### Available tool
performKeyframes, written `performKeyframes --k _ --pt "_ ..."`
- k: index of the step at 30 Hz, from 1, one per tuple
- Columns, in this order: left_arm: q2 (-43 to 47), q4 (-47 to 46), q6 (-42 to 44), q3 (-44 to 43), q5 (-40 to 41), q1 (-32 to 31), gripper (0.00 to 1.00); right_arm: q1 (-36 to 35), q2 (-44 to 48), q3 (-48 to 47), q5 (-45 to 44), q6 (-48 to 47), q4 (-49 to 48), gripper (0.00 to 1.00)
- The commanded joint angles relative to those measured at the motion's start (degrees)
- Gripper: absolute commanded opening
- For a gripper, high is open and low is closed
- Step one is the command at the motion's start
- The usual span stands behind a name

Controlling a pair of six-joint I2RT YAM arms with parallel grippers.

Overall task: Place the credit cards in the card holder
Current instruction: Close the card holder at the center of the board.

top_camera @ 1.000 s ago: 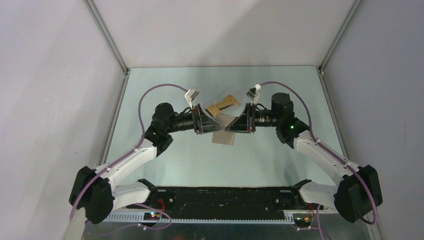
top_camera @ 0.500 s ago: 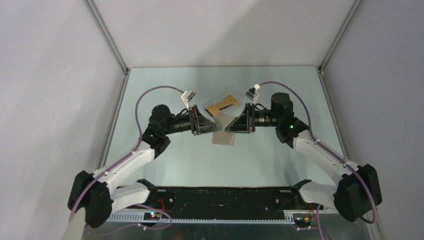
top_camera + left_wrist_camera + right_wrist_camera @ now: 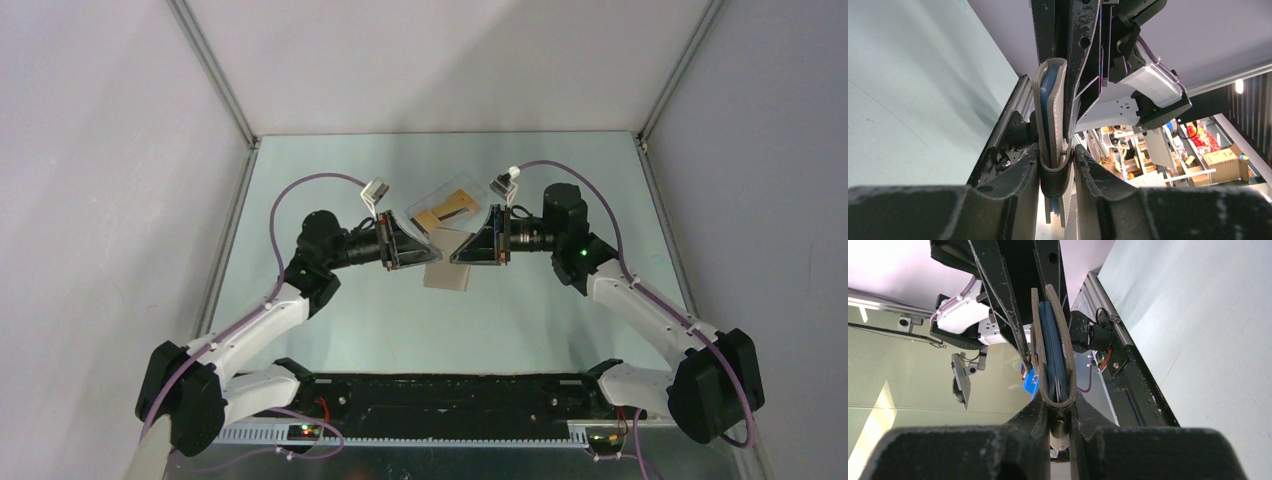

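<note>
The grey-taupe card holder (image 3: 448,276) hangs above the table's middle, held by my right gripper. My left gripper (image 3: 426,250) is closing on its left edge and my right gripper (image 3: 464,250) is shut on its right edge. In the left wrist view the holder (image 3: 1050,100) stands edge-on and folded, with blue lining, between my left gripper's (image 3: 1056,152) fingers. In the right wrist view the holder (image 3: 1066,355) sits the same way in my right gripper (image 3: 1058,407). One orange-gold credit card (image 3: 446,213) with a dark stripe lies inside a clear plastic box (image 3: 465,190) just behind the grippers.
The table surface (image 3: 340,180) is pale green, with metal rails (image 3: 232,230) along its left and right sides and grey walls around it. The arm bases and a black bar (image 3: 440,395) sit at the near edge.
The left arm's elbow has shifted slightly left and down. My left gripper has closed partway, and my right gripper stays shut on the card holder at the same spot.
</note>
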State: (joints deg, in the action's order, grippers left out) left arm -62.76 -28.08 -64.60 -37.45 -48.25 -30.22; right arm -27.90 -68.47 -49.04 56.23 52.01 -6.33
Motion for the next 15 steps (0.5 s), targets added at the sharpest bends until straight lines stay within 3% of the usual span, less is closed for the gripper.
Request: performKeyframes --k 1,15 --pt "1.88 -9.37 -2.98 -1.17 -4.9 -0.11 0.31 1.28 -1.14 -0.71 -5.09 -1.34 2.17 0.0" --pt "-0.6 -10.25 -3.42 -1.4 -5.5 -1.06 0.24 0.35 -1.4 -0.71 -6.25 -1.82 2.39 0.0"
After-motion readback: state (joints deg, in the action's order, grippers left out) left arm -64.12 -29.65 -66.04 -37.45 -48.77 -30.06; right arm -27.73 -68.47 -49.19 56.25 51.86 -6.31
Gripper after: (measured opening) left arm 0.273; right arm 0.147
